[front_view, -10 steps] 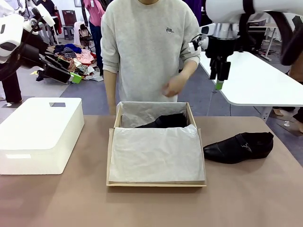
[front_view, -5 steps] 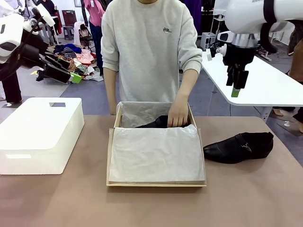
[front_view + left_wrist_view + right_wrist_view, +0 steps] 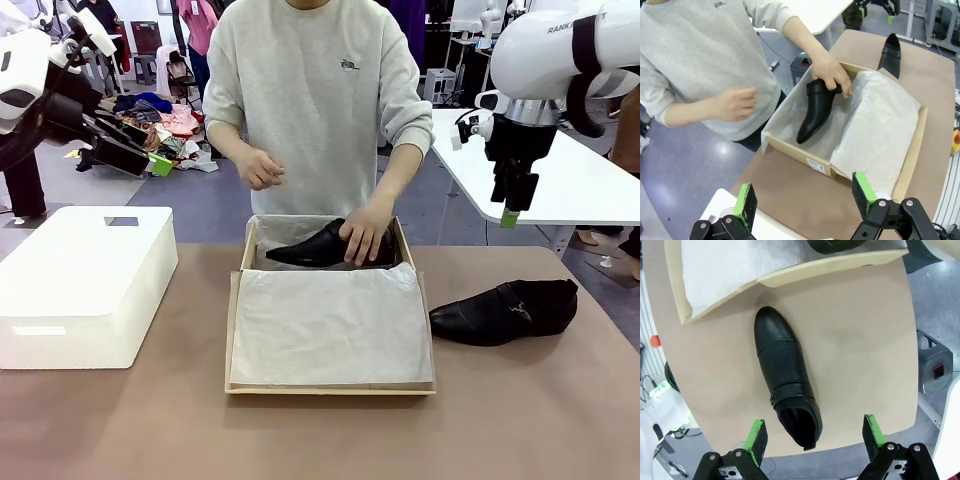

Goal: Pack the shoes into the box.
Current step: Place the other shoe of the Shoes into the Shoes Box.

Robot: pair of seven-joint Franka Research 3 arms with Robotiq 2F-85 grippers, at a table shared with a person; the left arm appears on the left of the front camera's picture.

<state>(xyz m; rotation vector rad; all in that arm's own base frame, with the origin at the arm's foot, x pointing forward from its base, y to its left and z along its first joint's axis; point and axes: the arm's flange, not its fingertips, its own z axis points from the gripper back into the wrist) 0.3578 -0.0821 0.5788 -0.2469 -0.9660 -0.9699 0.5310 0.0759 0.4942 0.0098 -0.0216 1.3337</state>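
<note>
Nearest me the box [image 3: 233, 340] sits on the table [image 3: 520, 430], one shoe [image 3: 505, 312] lying just beside it at three o'clock. At the box's twelve o'clock end a person's hand [image 3: 365, 232] grips the other shoe [image 3: 310, 250]. Beyond, the left gripper [image 3: 150, 163] at ten o'clock and the right gripper [image 3: 511, 212] at two hang spread wide, empty.

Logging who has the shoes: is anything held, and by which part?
The person's hand grips one shoe at its heel end, in the box. Left gripper and right gripper are open, holding nothing; the other shoe lies on the table.
</note>
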